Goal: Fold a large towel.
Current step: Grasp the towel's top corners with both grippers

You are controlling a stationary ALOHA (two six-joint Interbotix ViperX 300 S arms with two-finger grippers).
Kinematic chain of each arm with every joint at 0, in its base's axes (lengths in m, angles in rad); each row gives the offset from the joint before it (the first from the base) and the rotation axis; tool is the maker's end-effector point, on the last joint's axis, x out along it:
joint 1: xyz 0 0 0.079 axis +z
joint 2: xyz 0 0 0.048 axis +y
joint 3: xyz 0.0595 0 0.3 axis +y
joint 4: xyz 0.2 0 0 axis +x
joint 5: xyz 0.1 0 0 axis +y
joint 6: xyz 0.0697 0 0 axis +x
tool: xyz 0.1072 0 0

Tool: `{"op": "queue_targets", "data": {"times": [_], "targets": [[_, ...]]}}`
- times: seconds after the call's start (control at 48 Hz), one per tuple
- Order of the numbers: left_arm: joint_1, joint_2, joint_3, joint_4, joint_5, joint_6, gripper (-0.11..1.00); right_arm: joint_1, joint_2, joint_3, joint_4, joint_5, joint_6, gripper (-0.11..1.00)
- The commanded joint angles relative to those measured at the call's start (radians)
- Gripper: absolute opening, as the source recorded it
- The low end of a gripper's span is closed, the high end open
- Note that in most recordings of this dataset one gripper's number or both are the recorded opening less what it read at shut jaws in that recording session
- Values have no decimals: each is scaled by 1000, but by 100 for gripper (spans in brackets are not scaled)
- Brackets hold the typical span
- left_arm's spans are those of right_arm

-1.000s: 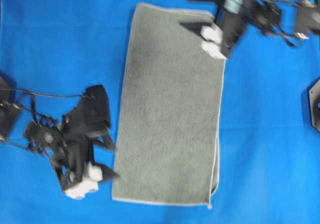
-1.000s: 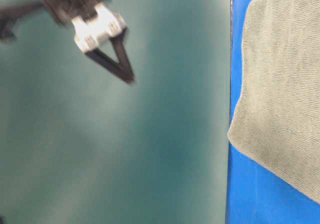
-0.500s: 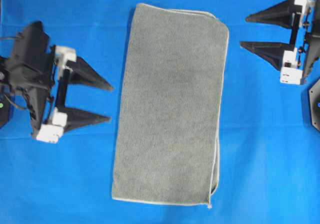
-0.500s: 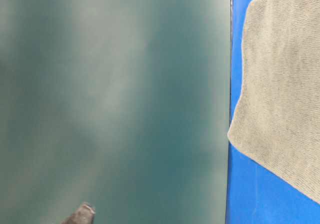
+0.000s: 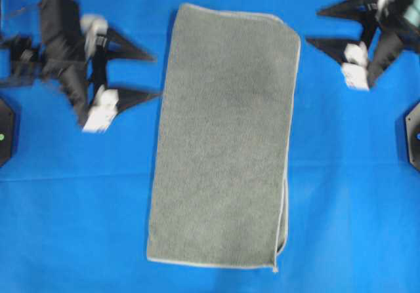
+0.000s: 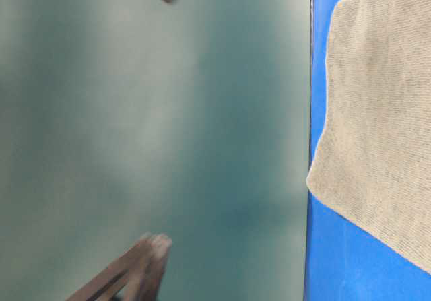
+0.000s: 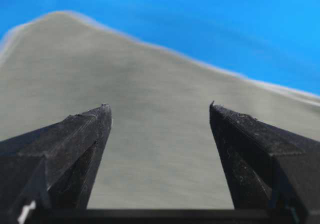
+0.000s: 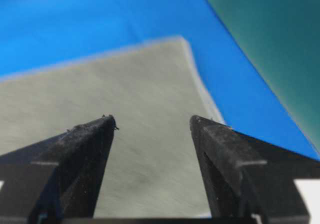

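The towel [image 5: 223, 136] lies flat on the blue table as a long grey-green rectangle, folded double with its pale hem along the right and near edges. My left gripper [image 5: 156, 77] hovers just left of the towel's upper left edge, open and pointing at it. My right gripper [image 5: 313, 26] is open to the right of the towel's upper right corner, a little apart from it. In the left wrist view the open gripper [image 7: 157, 106] frames the towel [image 7: 160, 149]. In the right wrist view the open gripper [image 8: 152, 118] frames the towel [image 8: 150, 83] near its corner. Nothing is held.
The blue table covering [image 5: 354, 195] surrounds the towel. Black arm bases sit at the right edge [image 5: 413, 136] and left edge [image 5: 3, 132]. A teal wall [image 6: 168, 146] borders the table, with a dark finger [image 6: 135, 274] blurred in front of it.
The left gripper swung from the near left up beside the towel's upper left edge. The right gripper left the towel's upper right corner and drew off right. The towel has not moved.
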State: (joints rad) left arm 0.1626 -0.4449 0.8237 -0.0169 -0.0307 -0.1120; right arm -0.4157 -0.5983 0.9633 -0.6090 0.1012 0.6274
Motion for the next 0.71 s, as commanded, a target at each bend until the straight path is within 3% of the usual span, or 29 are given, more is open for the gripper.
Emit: {"op": "queue_targets", "data": {"times": [0.0,0.313,0.479,0.688], "targets": [[72,63,-40,-2,-35,25,76,-46,74,-41,-8,0,-3,64],[305,413,-115,-2,-192,57,76,-137,400,-133,-52,-17,-8,64],[370,594,-175,-2,-221,69,76,-175,538,-173,-69,-78,-8,64],[393,747,-253,-3,-239,71,76,-216,680,-212,-84,-156,-9,64]]}}
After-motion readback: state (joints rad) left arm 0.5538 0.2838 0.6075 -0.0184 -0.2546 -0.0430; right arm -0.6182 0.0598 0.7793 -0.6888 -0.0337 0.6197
